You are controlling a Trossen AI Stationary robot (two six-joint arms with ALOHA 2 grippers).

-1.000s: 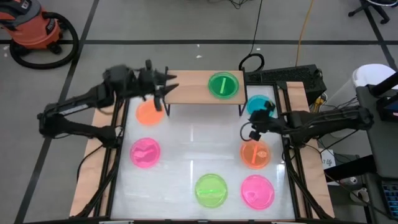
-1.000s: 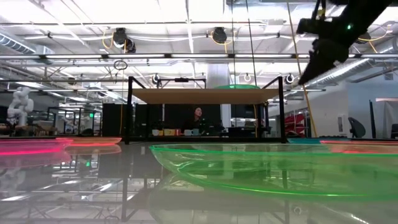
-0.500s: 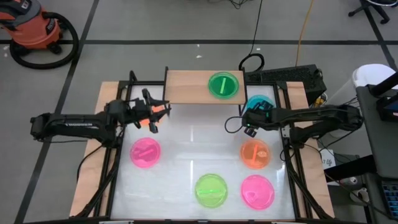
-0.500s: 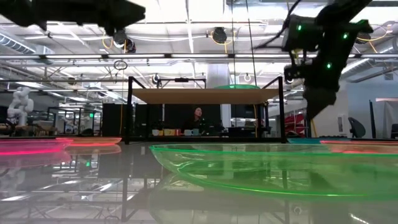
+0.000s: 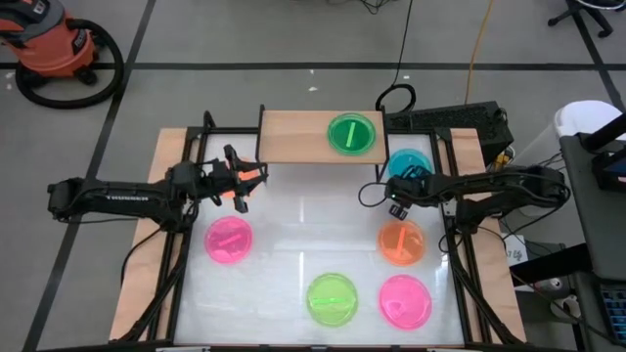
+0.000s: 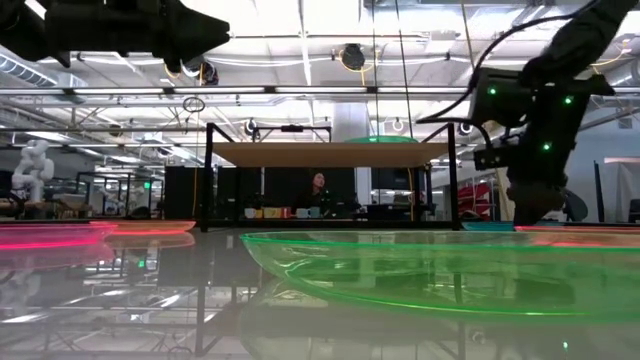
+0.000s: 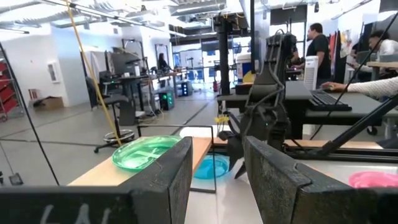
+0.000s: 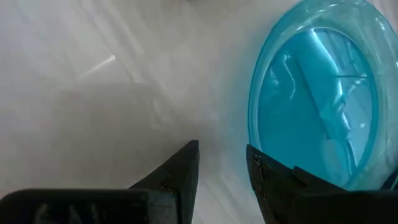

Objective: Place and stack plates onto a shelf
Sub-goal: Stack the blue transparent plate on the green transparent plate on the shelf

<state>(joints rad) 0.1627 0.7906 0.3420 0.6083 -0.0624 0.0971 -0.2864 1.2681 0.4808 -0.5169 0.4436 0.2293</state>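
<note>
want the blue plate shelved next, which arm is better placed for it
Right. The right gripper hangs open beside the blue plate; the left gripper is across the table.

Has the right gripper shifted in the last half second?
Yes. In the high view the right gripper slid slightly right and toward the table's front, closer to the orange plate.

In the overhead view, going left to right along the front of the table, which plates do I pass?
Pink plate → green plate → second pink plate. The orange plate sits farther back, overlapping the second pink one in left-right position, so it is left out.
</note>
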